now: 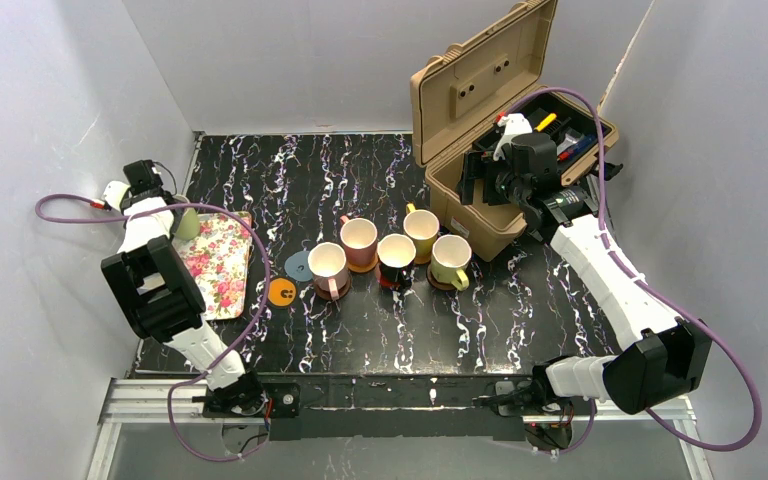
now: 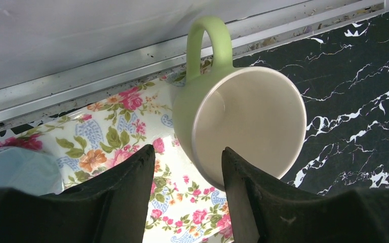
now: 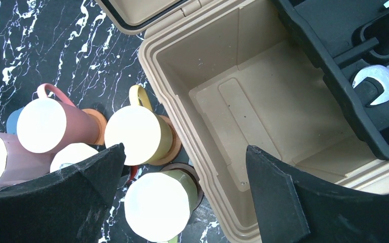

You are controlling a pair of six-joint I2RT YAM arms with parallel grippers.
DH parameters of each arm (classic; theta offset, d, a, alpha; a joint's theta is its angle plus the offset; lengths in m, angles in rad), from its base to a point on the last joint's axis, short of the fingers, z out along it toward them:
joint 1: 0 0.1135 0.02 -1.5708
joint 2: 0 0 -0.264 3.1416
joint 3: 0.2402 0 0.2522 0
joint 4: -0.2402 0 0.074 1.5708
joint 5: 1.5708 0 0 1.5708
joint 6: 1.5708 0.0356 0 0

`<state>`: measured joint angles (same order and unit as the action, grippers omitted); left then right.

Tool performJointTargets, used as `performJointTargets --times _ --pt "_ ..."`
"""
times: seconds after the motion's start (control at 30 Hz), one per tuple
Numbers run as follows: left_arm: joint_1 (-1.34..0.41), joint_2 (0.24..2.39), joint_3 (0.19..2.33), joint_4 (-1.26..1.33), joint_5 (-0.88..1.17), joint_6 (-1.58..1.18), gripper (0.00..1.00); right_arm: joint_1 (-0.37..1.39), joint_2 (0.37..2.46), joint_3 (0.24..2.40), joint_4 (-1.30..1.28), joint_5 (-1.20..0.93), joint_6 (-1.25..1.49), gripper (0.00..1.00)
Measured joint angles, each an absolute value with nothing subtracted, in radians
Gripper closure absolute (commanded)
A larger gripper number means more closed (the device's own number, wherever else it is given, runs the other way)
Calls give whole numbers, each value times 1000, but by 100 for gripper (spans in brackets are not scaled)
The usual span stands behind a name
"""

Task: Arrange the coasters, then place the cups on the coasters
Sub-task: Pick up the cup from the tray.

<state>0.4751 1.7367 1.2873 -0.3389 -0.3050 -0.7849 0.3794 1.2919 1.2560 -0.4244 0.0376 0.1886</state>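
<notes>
Green cup [image 2: 243,121] sits on the floral tray [image 2: 116,131] at the surface's far-left corner; left gripper [image 2: 187,151] straddles its rim, not yet clenched, apparently lining up a lift toward the free orange coaster [image 1: 281,291].

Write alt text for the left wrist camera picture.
A pale green mug tips its cream inside toward the camera, handle uppermost, at the edge of a floral tray. Two black fingers of the left gripper straddle its near rim, not yet closed.

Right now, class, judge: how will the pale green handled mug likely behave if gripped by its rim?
The pale green handled mug looks rigid and glossy, so probably slippery in the left pincer. Its looped handle sits off-centre, so it may tilt when lifted.
</notes>
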Motion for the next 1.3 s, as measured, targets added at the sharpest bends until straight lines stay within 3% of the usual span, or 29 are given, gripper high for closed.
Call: performJointTargets --times 0.53,1.3 --pt "476 1742 1280 -321 -268 -741 100 379 1292 1256 -424 37 189 3" --pt "433 1443 1178 -452 -227 -574 100 379 1267 1222 -410 39 196 3"
